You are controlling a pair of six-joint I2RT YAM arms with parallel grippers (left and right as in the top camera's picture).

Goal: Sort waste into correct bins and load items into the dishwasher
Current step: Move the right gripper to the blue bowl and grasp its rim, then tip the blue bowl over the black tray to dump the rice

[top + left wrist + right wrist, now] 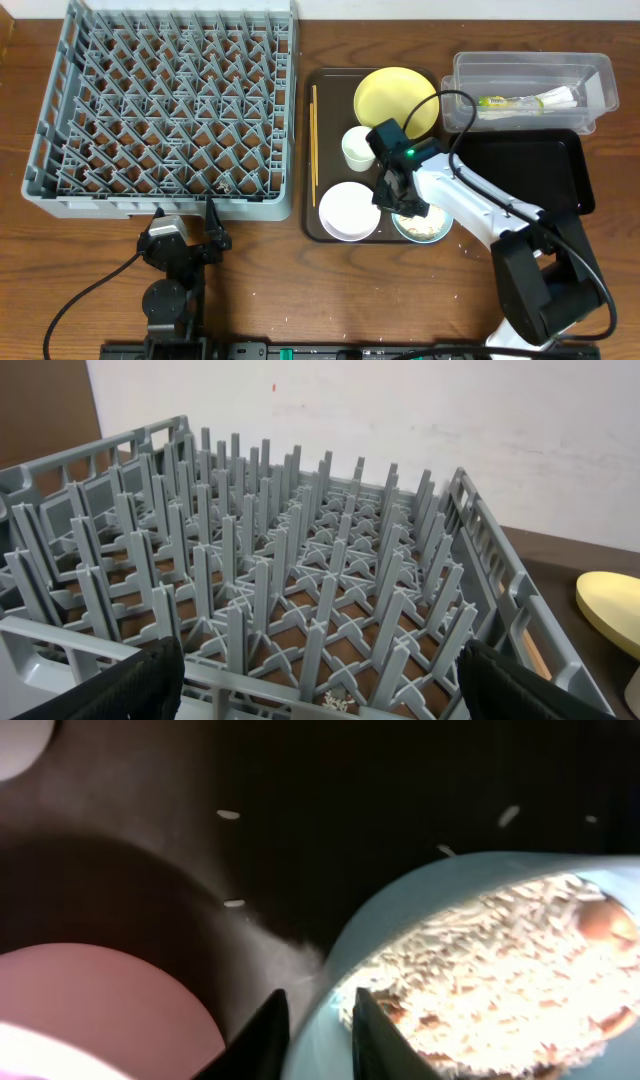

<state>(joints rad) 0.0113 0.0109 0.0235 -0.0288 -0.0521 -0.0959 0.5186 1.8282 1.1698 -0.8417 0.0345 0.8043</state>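
From overhead, my left gripper [185, 228] sits spread wide just below the grey dish rack [165, 110], and my right gripper [410, 212] is down on the pale blue bowl [432, 230] on the brown serving tray [325, 85]. Left wrist: just rack pegs, fingers far apart. Right wrist: fingers [262, 1038] pinching the bowl's rim, rice scraps [500, 960] inside.

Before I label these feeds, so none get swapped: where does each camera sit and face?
Overhead: above table, facing down on dish rack, brown tray; left gripper, right gripper show.
Left wrist: low, facing across rack pegs; own open fingers.
Right wrist: facing down onto pale blue bowl; fingers straddle rim.
Overhead shares rack, bowl.
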